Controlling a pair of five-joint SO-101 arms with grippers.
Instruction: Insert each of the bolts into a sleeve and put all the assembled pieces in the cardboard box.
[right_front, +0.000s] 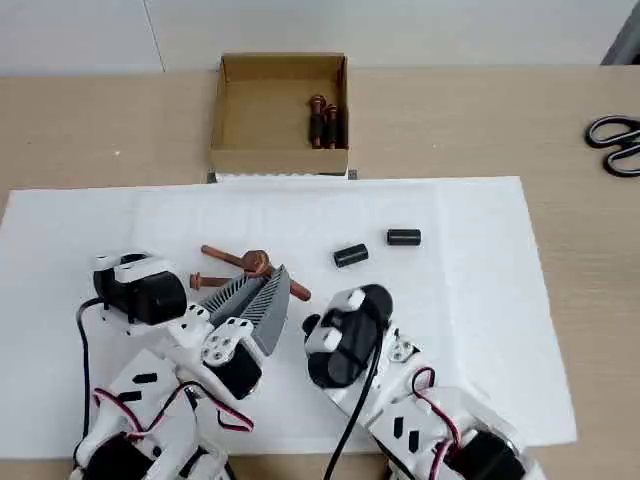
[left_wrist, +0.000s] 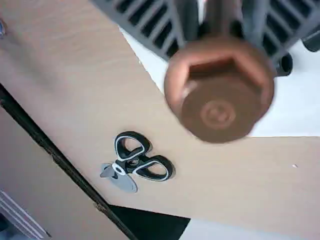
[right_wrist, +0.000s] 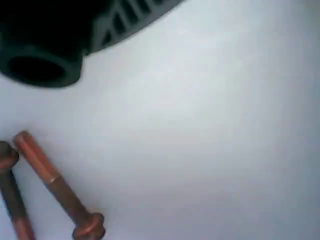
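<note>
Beyond the left claw (right_front: 272, 292), clenched on a bolt (right_front: 257, 263), and the right claw (right_wrist: 65, 35), grasping a sleeve (right_wrist: 40, 67), the cardboard box (right_front: 215, 120) holds two assembled pieces (right_front: 323, 120); two loose bolts (right_front: 225, 257) and two loose sleeves (right_front: 350, 255) nearby await joining.

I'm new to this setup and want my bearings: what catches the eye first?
Most striking is the copper bolt clamped in the left gripper above the white paper, its hexagonal head looming in the left wrist view. Two black sleeves lie loose on the paper farther out. The cardboard box beyond the paper's far edge holds assembled pieces at its right in the high view.
</note>
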